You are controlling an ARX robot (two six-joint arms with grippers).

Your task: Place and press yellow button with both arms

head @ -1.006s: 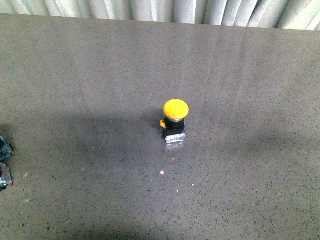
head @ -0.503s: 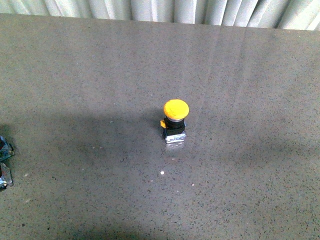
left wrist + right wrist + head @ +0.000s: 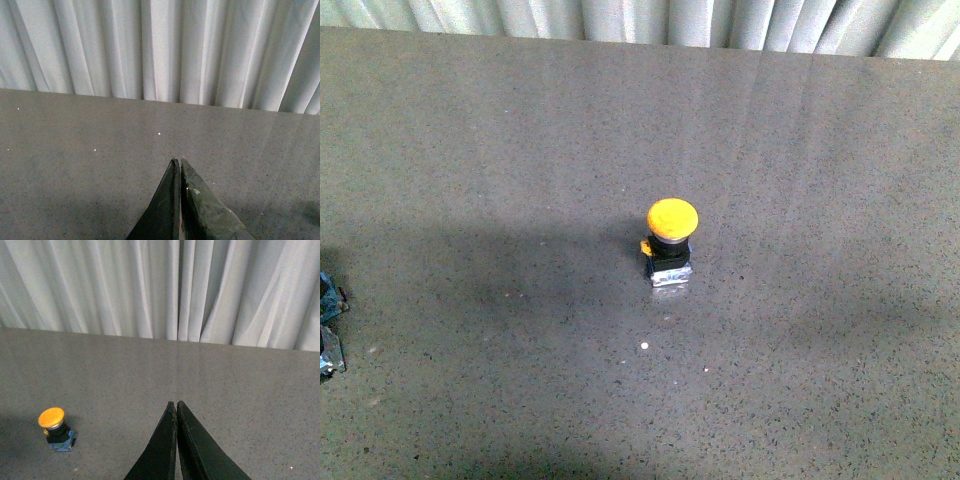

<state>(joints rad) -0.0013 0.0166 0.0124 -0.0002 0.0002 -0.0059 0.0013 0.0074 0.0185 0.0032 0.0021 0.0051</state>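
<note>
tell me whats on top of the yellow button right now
Nothing. The yellow button stands upright on the bare grey table, cap uncovered. Neither shut gripper, left or right, is above it.

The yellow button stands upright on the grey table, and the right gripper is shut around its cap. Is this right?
Not quite. The right gripper is shut, but on nothing: in the right wrist view the yellow button stands apart from it, untouched. The front view confirms it upright on the grey table.
</note>
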